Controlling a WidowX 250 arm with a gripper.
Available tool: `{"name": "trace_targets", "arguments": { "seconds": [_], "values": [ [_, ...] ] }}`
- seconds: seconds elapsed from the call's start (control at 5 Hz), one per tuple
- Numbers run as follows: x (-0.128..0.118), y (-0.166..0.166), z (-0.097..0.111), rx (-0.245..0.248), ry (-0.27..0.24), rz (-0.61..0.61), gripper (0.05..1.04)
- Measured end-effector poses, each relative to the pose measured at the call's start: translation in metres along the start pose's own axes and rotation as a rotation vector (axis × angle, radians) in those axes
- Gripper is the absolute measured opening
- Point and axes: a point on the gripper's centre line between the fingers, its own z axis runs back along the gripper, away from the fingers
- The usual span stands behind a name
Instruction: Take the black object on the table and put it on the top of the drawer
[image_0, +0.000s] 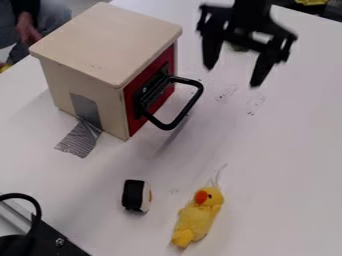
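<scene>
My gripper (234, 75) hangs open over the back right of the table, with nothing between its fingers. Well to its front left, a small black object (133, 195) with a white side and a bit of orange lies on the white table (267, 150). The wooden drawer box (110, 42) stands at the upper left, left of the gripper; its flat beige top is bare. Its red front carries a black handle (190, 107) that sticks out to the right.
A yellow plush duck (198, 216) lies right of the black object. Grey tape (80, 140) holds the box's side to the table. A black and metal fixture (40, 235) occupies the lower left corner.
</scene>
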Motion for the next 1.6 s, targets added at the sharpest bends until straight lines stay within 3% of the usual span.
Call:
{"name": "trace_targets", "arguments": {
  "seconds": [0.2, 0.4, 0.6, 0.8, 1.0, 1.4, 1.6],
  "values": [
    [-0.035, 0.005, 0.0, -0.064, -0.061, 0.0, 0.997],
    [-0.071, 0.017, -0.008, -0.063, -0.074, -0.034, 0.997],
    [-0.102, 0.032, -0.029, -0.046, -0.068, -0.063, 0.997],
    [-0.109, 0.051, -0.042, -0.028, -0.062, -0.065, 0.997],
    [-0.114, 0.061, -0.051, -0.042, -0.052, -0.061, 0.997],
    [-0.122, 0.062, -0.078, -0.081, 0.016, -0.019, 0.997],
    [-0.12, 0.062, -0.088, -0.071, 0.039, 0.012, 0.997]
  ]
}}
